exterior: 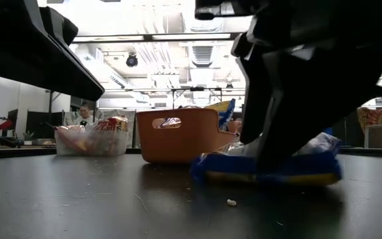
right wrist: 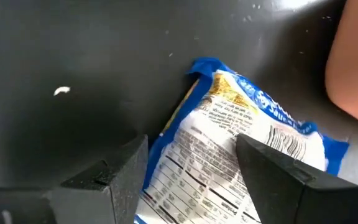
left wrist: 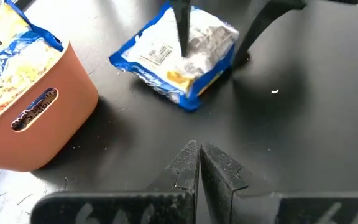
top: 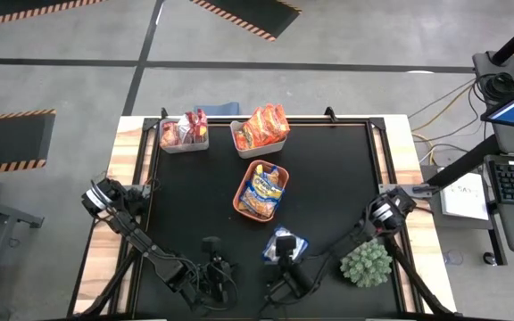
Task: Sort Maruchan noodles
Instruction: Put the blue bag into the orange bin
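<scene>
High view, left bin: a pale bin [top: 184, 135] at the table's far left holds red-and-white packets [top: 194, 127], standing on edge.
Left gripper: the left gripper [left wrist: 199, 163] rests low at the near edge, left of centre, its jaws pressed together on nothing, pointing toward the loose packet.
Middle bin: a second pale bin [top: 259, 134] just right of the first is packed with orange-red packets [top: 264, 125].
Orange tray: the orange tray [top: 244, 201] sits mid-table with blue-and-yellow packets [top: 266, 187] lying in it, one poking over the rim.
Loose packet: a blue-and-yellow packet [right wrist: 229, 162] lies flat on the black mat [top: 328, 178], back side up, near the tray's near corner but apart from it.
Right gripper: the right gripper [right wrist: 194, 171] stands over that packet, jaws apart, one finger beside its edge, the other over its printed face; I cannot tell whether they press it yet.
Handling: likely light, crinkly and slick, with a brittle noodle block inside; a firm squeeze could crack it, a loose one could let it slide.
Where to hold: across the block's middle, not the thin sealed ends, which would fold.
Open room: bare mat lies left and right of the packet; the tray wall is the closest obstacle.
Right edge: a spiky green plant ball [top: 366, 264] sits near the right arm's base, clear of a straight lift toward the tray.
</scene>
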### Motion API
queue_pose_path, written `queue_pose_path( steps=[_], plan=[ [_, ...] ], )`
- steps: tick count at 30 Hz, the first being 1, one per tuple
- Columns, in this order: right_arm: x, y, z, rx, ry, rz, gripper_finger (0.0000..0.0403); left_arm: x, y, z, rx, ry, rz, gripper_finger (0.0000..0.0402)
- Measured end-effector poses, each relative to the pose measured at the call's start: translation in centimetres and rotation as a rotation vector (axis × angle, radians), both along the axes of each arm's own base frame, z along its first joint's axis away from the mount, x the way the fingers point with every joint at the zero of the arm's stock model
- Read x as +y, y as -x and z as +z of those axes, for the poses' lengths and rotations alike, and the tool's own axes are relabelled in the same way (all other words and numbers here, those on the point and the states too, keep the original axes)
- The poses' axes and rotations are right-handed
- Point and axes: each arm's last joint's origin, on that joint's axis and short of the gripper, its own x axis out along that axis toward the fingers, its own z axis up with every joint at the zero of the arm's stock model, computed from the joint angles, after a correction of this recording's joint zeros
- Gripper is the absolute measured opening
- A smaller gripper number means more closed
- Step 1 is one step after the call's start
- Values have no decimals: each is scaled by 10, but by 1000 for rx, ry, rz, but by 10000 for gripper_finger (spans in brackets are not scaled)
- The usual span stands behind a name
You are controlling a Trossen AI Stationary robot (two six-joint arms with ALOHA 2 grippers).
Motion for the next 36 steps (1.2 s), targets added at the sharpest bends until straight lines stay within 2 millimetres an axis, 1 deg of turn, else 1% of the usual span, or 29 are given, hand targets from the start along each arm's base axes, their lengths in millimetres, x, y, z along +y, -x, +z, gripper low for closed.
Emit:
queue_pose_path(
  steps=[3, 6, 9, 12, 15, 16, 19, 22, 24, 26, 29, 33, 36],
  plan=[
    [-3, -2, -3, -11, -3, -7, 220, 0, 0, 0, -7, 4, 1, 0],
    [-4, -3, -4, -12, -1, -11, 188, 0, -1, 1, -26, -2, 13, 0],
    [-5, -3, -4, -10, 1, -13, 142, 0, -1, 1, -29, -5, 15, 0],
    [-5, -3, -3, -12, 1, -13, 88, 0, -1, 1, -31, -3, 16, 0],
    [-4, -3, -3, -9, -7, -4, 29, 0, -2, 4, -79, -22, 45, 0],
    [-5, -2, -2, -7, -7, 2, 19, 0, -3, 5, -106, -36, 63, 0],
    [-5, -2, 1, -6, -12, 16, 12, 4, -6, 8, -188, -92, 139, 0],
    [-4, -2, 9, -27, -19, 52, 9, 7, -10, 9, -194, -118, 154, 5],
    [-1, -3, 17, -75, -39, 84, 9, 8, -12, 10, -207, -99, 160, 16],
    [2, -4, 27, -131, -63, 114, 8, 7, -15, 11, -212, -75, 146, 34],
    [3, -4, 37, -202, -90, 156, 8, 2, -18, 15, -207, -63, 72, 68],
    [0, -1, 43, -260, -107, 187, 8, -5, -22, 19, -169, -59, -94, 122],
    [-5, 3, 47, -294, -123, 185, 8, -3, -25, 17, -151, -77, -127, 162]
  ],
)
